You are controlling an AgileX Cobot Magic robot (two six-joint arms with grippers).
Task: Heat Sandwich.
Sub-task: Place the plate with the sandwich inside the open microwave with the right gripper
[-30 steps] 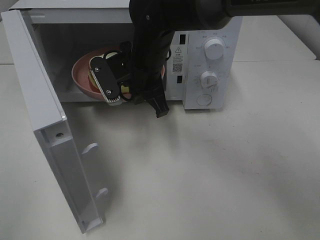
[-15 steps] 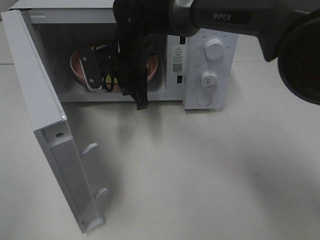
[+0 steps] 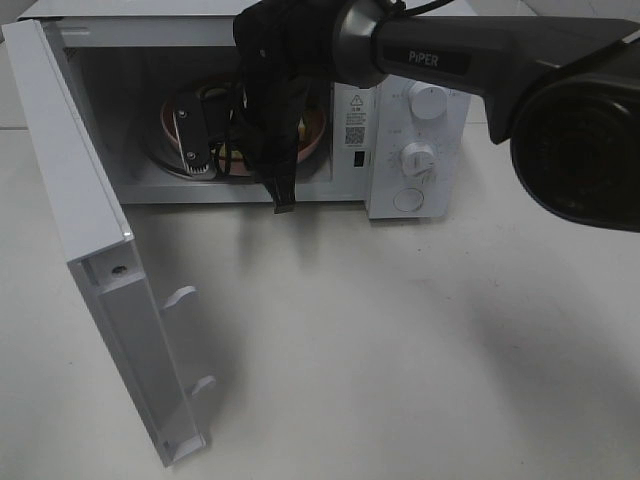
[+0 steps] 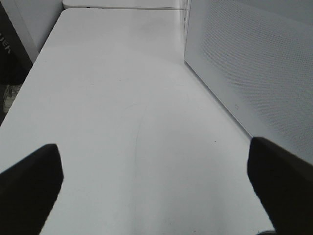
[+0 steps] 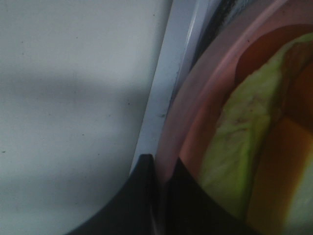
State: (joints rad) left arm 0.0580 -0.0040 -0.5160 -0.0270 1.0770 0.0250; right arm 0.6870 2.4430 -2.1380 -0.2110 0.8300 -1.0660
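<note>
We see the sandwich (image 5: 234,147), pale green and orange layers showing, on its pink plate (image 5: 195,98) inside the microwave (image 3: 420,110).

Left pincer (image 4: 154,147) spread wide, right pincer (image 5: 160,164) clamped tight, right arm (image 3: 450,60) outstretched

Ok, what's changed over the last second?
The right gripper, shut on the pink plate, carried it and the sandwich from the mouth of the microwave deeper inside. The door stayed wide open.
</note>
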